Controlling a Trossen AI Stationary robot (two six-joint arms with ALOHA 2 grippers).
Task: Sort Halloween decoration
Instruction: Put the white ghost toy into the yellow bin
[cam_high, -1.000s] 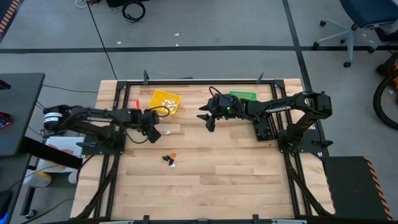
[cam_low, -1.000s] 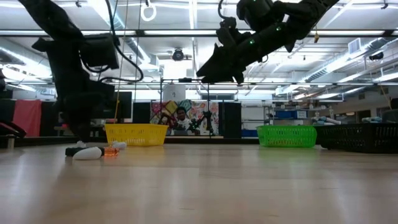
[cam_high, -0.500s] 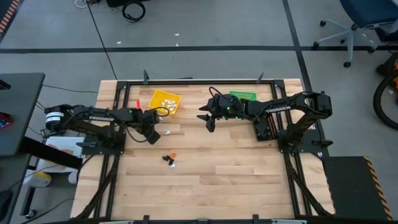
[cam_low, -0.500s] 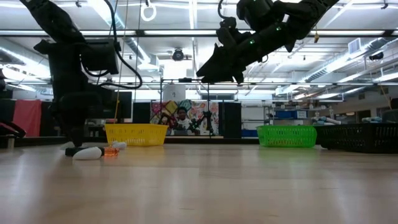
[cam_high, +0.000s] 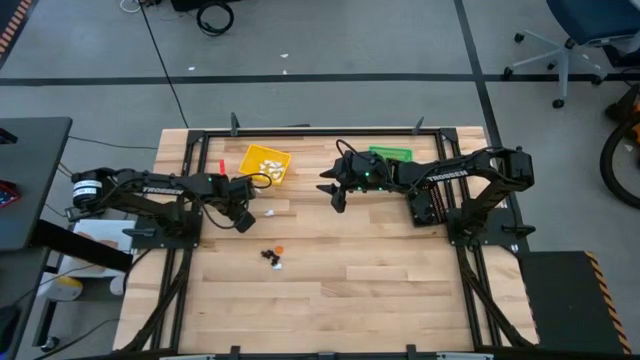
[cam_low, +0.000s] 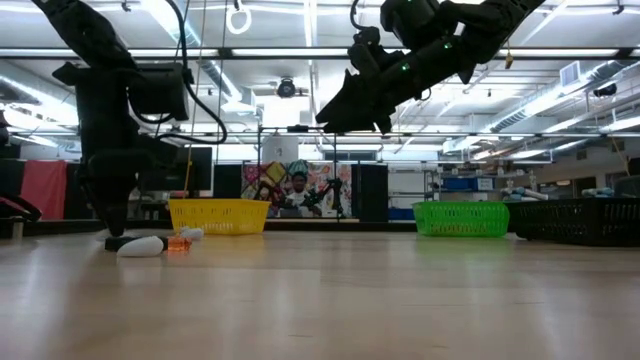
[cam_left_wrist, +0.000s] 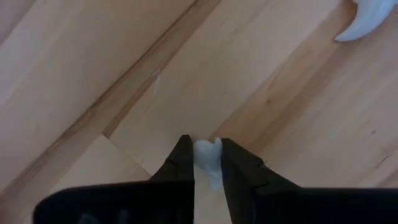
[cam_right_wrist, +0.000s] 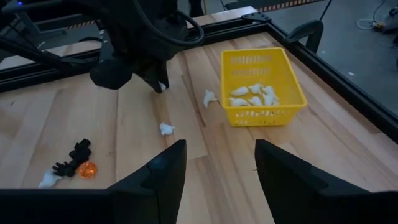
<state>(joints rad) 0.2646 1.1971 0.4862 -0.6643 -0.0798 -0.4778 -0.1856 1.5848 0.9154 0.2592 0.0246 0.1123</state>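
Near cluster: a small heap of trinkets (cam_high: 272, 257) in black, orange and white lay on the bare table (cam_high: 400, 280), closest to where I stood and well apart from both arms.
Left hand: the left hand (cam_high: 244, 219) was down at the boards, its two fingers pinched on a white trinket (cam_left_wrist: 208, 155) that showed between the tips.
Loose pieces: another white piece (cam_right_wrist: 166, 129) lay on the wood near it, and one more (cam_right_wrist: 209, 98) just beside the yellow bin (cam_high: 283, 162).
Yellow bin: it already held several white pieces (cam_right_wrist: 252, 94).
Right hand: the right hand (cam_high: 335, 190) hung above mid-table, fingers spread, holding nothing.
Far side: the green bin (cam_high: 392, 153) sat at the back edge.
Risk: the pinch looked shallow, only the tips on a tiny, smooth thing. I judged it might squirt out on the lift, or fall short of the yellow bin's rim and land beside it.
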